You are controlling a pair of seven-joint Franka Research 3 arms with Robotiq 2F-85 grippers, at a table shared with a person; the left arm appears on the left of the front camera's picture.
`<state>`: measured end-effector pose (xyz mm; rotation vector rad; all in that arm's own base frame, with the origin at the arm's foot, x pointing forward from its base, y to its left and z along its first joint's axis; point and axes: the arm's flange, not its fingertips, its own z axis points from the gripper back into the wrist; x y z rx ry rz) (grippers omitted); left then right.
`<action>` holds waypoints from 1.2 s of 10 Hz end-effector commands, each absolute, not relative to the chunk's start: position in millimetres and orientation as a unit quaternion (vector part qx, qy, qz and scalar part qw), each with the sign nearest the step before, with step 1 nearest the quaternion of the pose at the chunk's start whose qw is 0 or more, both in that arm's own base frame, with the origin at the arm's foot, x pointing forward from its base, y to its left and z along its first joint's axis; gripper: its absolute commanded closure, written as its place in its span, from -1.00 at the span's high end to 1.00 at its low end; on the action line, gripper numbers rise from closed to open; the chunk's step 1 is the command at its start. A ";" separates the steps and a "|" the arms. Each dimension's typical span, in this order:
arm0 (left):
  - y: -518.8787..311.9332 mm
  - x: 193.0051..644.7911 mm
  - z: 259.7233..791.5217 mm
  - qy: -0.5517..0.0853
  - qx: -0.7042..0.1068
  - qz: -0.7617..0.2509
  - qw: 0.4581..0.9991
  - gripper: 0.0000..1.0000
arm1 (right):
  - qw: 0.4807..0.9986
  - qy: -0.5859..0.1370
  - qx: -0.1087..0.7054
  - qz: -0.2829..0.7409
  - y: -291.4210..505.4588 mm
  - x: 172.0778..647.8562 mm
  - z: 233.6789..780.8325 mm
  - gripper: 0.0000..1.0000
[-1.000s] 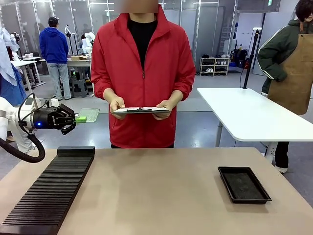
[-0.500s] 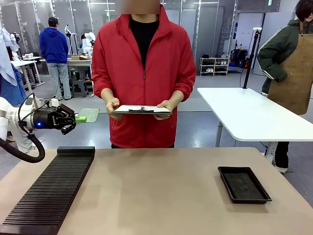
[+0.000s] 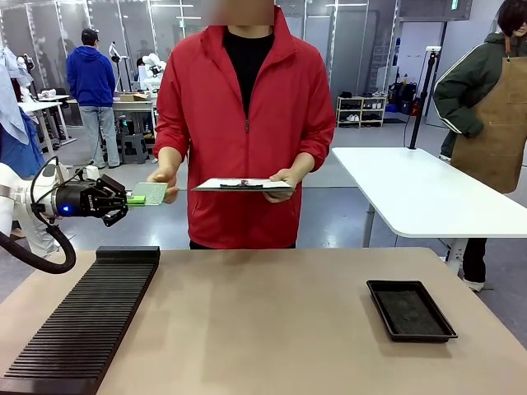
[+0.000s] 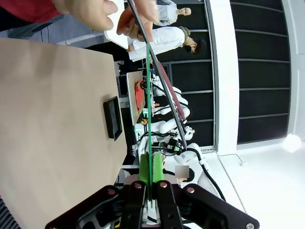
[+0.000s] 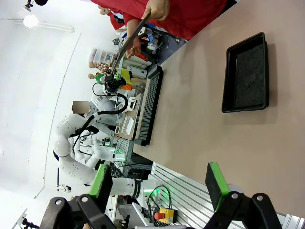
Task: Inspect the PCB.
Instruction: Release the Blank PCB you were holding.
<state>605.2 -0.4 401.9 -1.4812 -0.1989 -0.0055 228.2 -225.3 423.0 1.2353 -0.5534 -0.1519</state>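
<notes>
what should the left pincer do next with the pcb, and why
Probably open the left pincer and let go, once the person's grip looks firm. It is shut on the near edge of the PCB, holding the board out flat in the air towards the person. The person's hand is at the board's far edge and appears to be taking it for inspection.
</notes>
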 end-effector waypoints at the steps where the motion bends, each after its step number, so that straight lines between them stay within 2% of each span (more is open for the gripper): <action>1: -1.6 603.4 403.9 -0.085 -0.675 -0.009 0.733 -0.94 | 0.774 -0.262 0.573 -0.062 -226.1 227.4 423.6 1.00; 12: -1.6 603.4 403.9 -0.085 -0.675 -0.009 0.733 -0.94 | 0.774 -0.262 0.573 -0.062 -226.1 227.4 423.6 1.00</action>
